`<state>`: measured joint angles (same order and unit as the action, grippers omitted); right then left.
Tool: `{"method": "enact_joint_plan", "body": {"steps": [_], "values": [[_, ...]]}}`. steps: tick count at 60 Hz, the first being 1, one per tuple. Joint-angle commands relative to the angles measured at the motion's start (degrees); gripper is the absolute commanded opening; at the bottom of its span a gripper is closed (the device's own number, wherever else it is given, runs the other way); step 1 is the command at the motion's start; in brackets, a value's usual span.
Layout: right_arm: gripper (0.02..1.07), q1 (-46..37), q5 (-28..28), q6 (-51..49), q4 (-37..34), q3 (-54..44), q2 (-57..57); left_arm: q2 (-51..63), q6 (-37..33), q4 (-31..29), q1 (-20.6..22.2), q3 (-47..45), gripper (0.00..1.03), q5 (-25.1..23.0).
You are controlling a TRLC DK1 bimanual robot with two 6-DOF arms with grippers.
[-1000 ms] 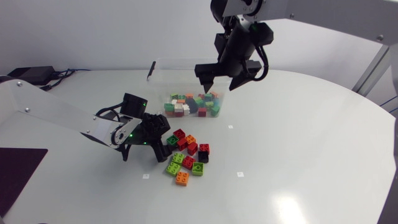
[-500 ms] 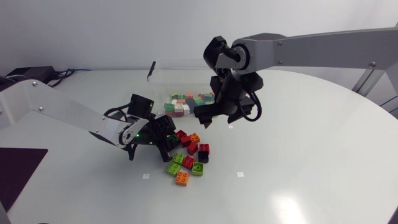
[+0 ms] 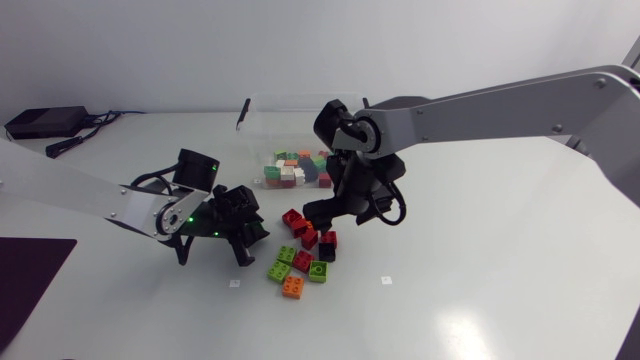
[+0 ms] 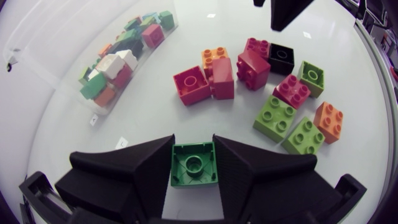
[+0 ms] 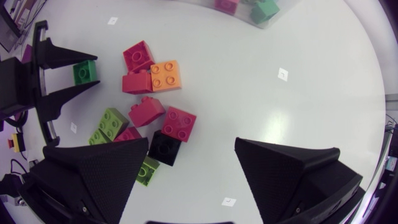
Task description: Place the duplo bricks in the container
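My left gripper (image 4: 193, 140) is shut on a dark green duplo brick (image 4: 194, 165), low over the table just left of the loose pile (image 3: 305, 250). In the head view the left gripper (image 3: 248, 226) hides that brick. The pile holds several red, lime green and orange bricks and one black brick (image 5: 165, 147). My right gripper (image 5: 191, 143) hangs open above the pile, nothing between its fingers; in the head view the right gripper (image 3: 335, 212) sits at the pile's far side. The clear container (image 3: 298, 115) stands behind it, with several bricks inside.
A black finger (image 4: 287, 11) of my right gripper shows beyond the pile in the left wrist view. The container's wall (image 4: 68, 78) stands some way behind the left gripper. White table stretches out to the right and front of the pile.
My left gripper has shut on the green brick and drawn back left from the pile. My right arm has come down from above the container to hang over the pile.
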<state>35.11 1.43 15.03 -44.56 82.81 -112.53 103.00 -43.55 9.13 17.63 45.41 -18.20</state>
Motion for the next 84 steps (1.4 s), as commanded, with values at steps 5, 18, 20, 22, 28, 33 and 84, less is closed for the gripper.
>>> {"method": "enact_joint_plan", "body": {"steps": [5, 18, 20, 22, 28, 33, 84], "values": [[1.02, 1.6, 0.6, 1.4, 0.6, -1.2, -3.7, -6.8, -1.1, -1.4, -1.5, -1.6, 0.28, -1.1], [1.02, 3.5, 0.9, 1.5, 0.8, -1.6, -5.8, -12.6, -1.0, -3.9, -2.9, -2.3, 0.28, -1.1], [1.02, 4.0, 0.8, 1.6, 0.8, -1.3, -6.0, -13.6, -1.0, -4.2, -3.0, -2.2, 0.28, -1.1], [1.02, 4.2, 0.6, 1.7, 0.8, -1.1, -6.4, -14.5, -0.8, -4.6, -3.1, -2.0, 0.28, -1.1], [0.99, 4.7, 0.1, 1.8, 0.9, -0.5, -7.0, -17.4, -0.4, -6.5, -3.3, -0.8, 0.28, -1.1], [0.95, 4.9, 0.0, 1.9, 1.0, -0.5, -7.1, -19.3, 0.0, -7.2, -3.2, -0.1, 0.28, -1.1], [0.31, 1.4, 0.2, 1.6, 7.8, -10.0, -1.3, -22.8, 7.5, -9.4, -2.2, 10.9, 0.28, -0.9]]}}
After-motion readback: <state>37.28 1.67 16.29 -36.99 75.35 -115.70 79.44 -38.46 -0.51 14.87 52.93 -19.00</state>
